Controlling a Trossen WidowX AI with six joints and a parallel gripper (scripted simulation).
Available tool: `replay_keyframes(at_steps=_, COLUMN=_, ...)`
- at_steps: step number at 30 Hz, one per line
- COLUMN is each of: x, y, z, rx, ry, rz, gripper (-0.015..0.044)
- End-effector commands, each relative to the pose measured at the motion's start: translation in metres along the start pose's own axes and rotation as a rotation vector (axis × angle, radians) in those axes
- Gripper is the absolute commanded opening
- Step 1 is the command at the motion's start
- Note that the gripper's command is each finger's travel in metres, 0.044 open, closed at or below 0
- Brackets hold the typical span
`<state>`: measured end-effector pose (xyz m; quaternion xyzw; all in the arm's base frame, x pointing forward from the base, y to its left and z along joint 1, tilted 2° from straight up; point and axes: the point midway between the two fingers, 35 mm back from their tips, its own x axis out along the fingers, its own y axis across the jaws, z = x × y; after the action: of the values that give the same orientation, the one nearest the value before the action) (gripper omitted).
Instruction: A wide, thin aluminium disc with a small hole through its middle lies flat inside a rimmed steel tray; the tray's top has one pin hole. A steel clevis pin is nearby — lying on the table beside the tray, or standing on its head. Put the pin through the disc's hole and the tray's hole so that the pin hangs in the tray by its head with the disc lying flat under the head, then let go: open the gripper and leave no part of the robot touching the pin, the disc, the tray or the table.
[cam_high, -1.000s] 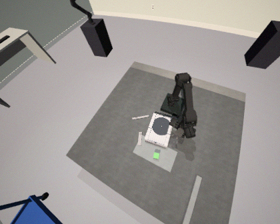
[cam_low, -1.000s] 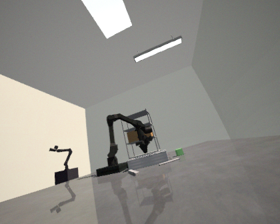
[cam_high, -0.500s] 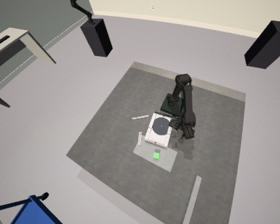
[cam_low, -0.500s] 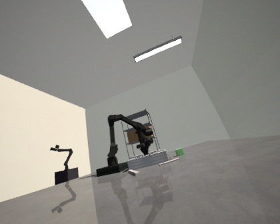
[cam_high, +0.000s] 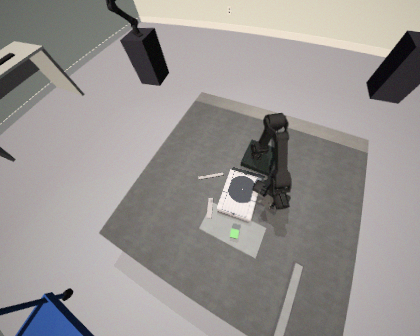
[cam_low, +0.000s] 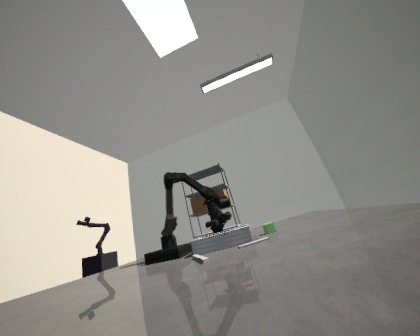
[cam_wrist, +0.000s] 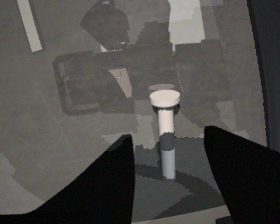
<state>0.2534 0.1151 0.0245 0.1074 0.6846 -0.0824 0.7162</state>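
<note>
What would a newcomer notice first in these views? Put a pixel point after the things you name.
Probably the pale clevis pin (cam_wrist: 166, 120), lying between the open gripper's (cam_wrist: 169, 137) dark fingers in the wrist view. From above, the dark disc (cam_high: 242, 187) stands out on the white tray (cam_high: 235, 209), with a bright green block (cam_high: 234, 233) (cam_low: 269, 228) near the tray.

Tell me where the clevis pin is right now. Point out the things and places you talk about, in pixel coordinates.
In the wrist view, the clevis pin (cam_wrist: 166, 120) is right of centre, its head towards the top of the picture and its shank running down into the gap between the open gripper's (cam_wrist: 169, 134) dark fingers.
</note>
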Motion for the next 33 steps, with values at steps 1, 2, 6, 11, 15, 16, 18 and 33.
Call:
replay_keyframes(at_steps=1, x=0.009, y=-0.001, z=-0.003, rx=-0.003, ry=0.011, rz=-0.003, gripper=0.016)
replay_keyframes(at_steps=2, x=0.011, y=-0.001, z=-0.003, rx=-0.003, ry=0.011, rz=-0.003, gripper=0.016)
replay_keyframes(at_steps=6, x=0.018, y=-0.001, z=-0.003, rx=-0.003, ry=0.011, rz=-0.003, gripper=0.016)
replay_keyframes(at_steps=11, x=0.025, y=-0.001, z=-0.004, rx=-0.003, ry=0.011, rz=-0.003, gripper=0.016)
replay_keyframes(at_steps=15, x=0.025, y=-0.001, z=-0.004, rx=-0.003, ry=0.011, rz=-0.003, gripper=0.016)
replay_keyframes(at_steps=16, x=0.025, y=-0.001, z=-0.004, rx=-0.003, ry=0.011, rz=-0.003, gripper=0.016)
replay_keyframes(at_steps=18, x=0.025, y=-0.001, z=-0.004, rx=-0.003, ry=0.011, rz=-0.003, gripper=0.016)
replay_keyframes(at_steps=33, x=0.025, y=-0.001, z=-0.004, rx=-0.003, ry=0.011, rz=-0.003, gripper=0.0009)
